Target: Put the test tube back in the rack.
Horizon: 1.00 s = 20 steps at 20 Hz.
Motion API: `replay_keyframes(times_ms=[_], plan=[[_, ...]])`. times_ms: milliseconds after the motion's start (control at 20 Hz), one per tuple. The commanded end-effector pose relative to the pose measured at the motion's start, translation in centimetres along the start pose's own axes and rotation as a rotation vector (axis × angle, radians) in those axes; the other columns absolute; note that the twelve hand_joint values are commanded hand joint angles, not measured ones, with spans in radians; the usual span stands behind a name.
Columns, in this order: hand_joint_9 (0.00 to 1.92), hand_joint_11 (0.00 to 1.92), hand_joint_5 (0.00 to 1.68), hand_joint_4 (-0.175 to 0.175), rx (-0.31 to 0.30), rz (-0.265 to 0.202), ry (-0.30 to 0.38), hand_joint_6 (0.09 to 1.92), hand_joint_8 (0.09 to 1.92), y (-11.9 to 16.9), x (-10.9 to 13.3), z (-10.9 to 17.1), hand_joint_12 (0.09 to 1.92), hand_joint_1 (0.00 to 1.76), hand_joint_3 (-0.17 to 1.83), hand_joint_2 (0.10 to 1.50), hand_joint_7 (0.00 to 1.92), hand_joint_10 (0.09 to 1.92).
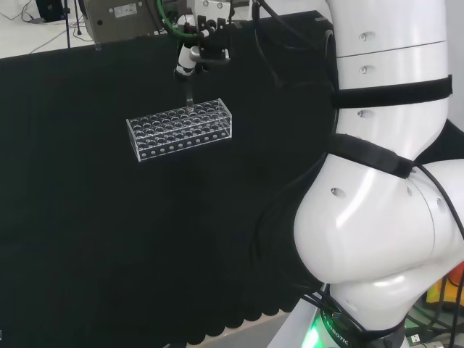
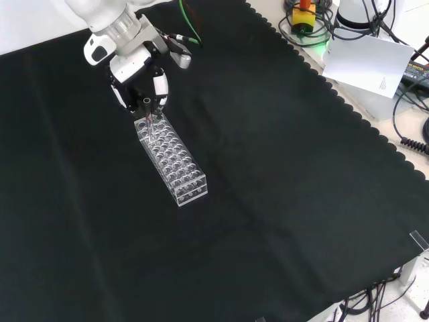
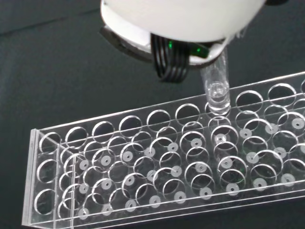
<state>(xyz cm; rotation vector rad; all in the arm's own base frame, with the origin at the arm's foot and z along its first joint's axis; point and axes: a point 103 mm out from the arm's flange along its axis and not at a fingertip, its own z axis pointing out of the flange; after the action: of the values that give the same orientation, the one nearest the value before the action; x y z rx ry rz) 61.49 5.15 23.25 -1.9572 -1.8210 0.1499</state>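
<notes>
A clear test tube rack [image 1: 181, 127] [image 2: 173, 159] with several rows of empty holes lies on the black cloth. The hand [image 1: 190, 58] [image 2: 144, 74] hangs right above one end of the rack, shut on a clear test tube [image 1: 188, 98] [image 2: 151, 124] that it holds upright. In the wrist view the test tube [image 3: 217, 81] comes down from under the blurred white hand [image 3: 181, 19], and its round lower end sits at a hole in an outer row of the rack [image 3: 157, 157]. How far it has entered the hole I cannot tell.
The arm's own white links [image 1: 384, 145] stand at the head view's right. A white sheet [image 2: 365, 64], cables and a yellow object [image 2: 303, 13] lie beyond the cloth's scalloped edge in the front view. A grey box [image 1: 123, 18] stands behind the bench.
</notes>
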Motion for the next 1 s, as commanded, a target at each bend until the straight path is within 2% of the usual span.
replay_keyframes(times_ms=[50,450,1000], plan=[[1.59,1.36,1.33,-0.175,0.007,0.001,-0.004,0.37,0.68,0.0,0.1,0.2,0.78,1.44,0.69,0.57,1.43,0.09],[1.59,1.36,1.33,-0.175,0.032,0.004,-0.004,0.37,0.68,0.4,-0.1,1.7,0.78,1.44,0.69,0.57,1.43,0.09],[1.59,1.36,1.33,-0.175,0.049,0.022,-0.003,0.36,0.68,0.9,-0.1,2.0,0.78,1.44,0.69,0.57,1.43,0.09]])
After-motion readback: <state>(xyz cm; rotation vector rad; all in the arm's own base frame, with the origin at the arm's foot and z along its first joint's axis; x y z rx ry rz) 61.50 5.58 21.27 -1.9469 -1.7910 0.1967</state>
